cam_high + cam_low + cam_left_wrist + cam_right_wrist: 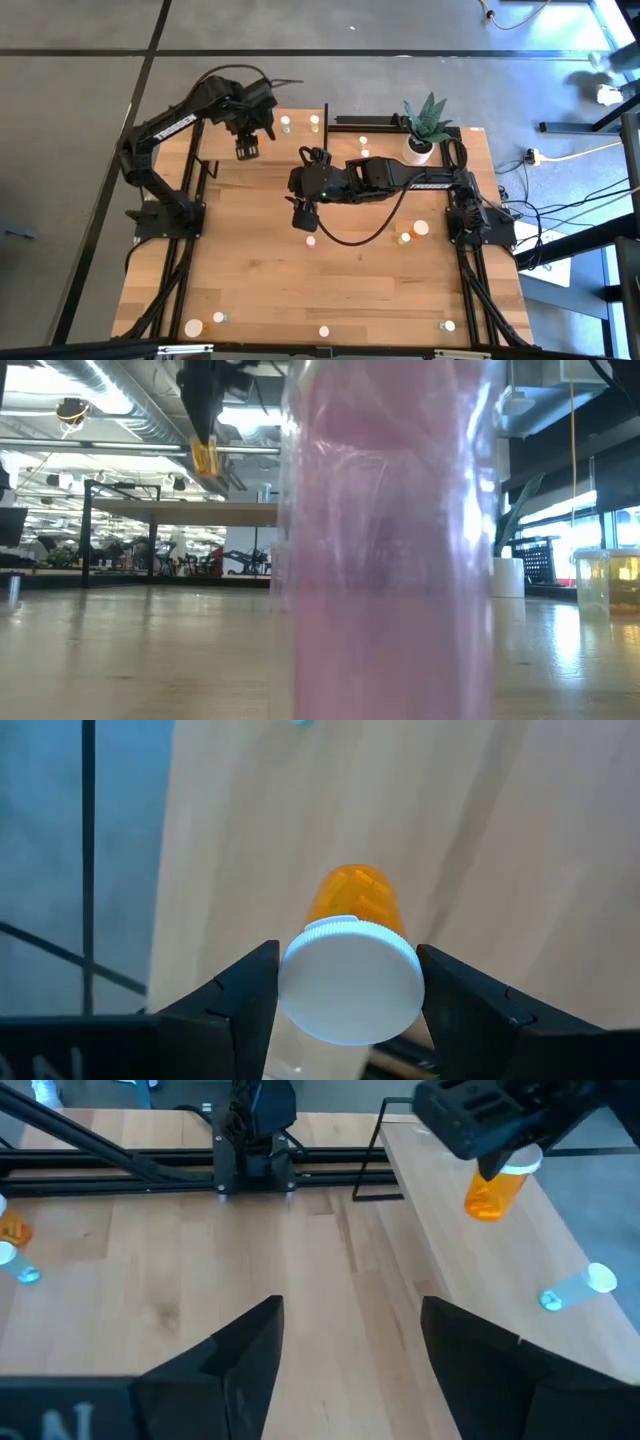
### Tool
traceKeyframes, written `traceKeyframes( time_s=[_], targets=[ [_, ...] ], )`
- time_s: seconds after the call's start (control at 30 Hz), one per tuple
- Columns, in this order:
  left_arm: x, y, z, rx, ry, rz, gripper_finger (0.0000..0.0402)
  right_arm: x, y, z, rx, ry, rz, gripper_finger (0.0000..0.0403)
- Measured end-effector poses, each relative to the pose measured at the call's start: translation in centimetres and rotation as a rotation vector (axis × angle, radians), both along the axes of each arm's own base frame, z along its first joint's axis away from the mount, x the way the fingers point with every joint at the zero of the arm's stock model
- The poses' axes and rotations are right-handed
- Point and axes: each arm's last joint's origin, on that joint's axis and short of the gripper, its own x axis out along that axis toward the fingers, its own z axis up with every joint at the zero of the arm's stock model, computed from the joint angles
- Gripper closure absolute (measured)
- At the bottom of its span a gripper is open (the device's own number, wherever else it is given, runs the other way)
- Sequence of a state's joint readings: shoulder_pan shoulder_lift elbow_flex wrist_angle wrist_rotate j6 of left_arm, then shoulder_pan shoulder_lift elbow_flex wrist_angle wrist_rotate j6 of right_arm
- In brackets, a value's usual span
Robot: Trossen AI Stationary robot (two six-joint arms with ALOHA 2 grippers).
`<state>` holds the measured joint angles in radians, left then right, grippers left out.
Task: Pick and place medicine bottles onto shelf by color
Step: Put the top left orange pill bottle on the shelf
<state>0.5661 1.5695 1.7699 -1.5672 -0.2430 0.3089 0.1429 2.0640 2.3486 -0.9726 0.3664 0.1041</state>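
The left pincer [345, 982] grips an orange medicine bottle [355, 905] by its white cap [350, 980], holding it in the air above the light-wood shelf [470, 1170]. A clear bottle [578, 1288] stands on the shelf just beyond it. The right pincer [350, 1350] hangs over the bench [200, 1280] with its fingers spread and nothing between them.

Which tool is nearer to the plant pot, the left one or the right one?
The right. The right tool hangs open over the table's middle, with the white plant pot beside its arm. The left tool, shut on an orange bottle, is at the shelf, farther away.
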Motion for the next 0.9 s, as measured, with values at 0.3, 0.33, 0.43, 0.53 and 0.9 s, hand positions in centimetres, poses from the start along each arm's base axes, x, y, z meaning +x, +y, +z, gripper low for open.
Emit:
traceKeyframes(
  time_s=[0.3,0.33,0.43,0.53,0.9],
  targets=[
    [0.2,3.4,-1.6,-0.034,0.008,0.006,0.0198,0.0,0.0,0.0,-0.002,-0.002,0.002,0.0166],
    [0.3,3.6,-1.6,-0.03,0.005,0.006,0.0198,0.0,0.0,0.0,-0.002,-0.002,0.002,0.0166],
    [0.4,4.1,-1.6,-0.006,-0.021,-0.001,0.0198,0.0,0.0,0.0,-0.002,-0.003,0.002,0.0166],
    [0.6,4.4,-1.5,0.01,-0.038,-0.007,0.0198,0.0,0.0,0.0,-0.002,-0.004,0.002,0.0166],
    [0.6,4.3,-1.5,-0.005,-0.052,-0.013,0.0198,0.0,0.0,0.0,-0.001,-0.004,0.002,0.0166]
  ],
)
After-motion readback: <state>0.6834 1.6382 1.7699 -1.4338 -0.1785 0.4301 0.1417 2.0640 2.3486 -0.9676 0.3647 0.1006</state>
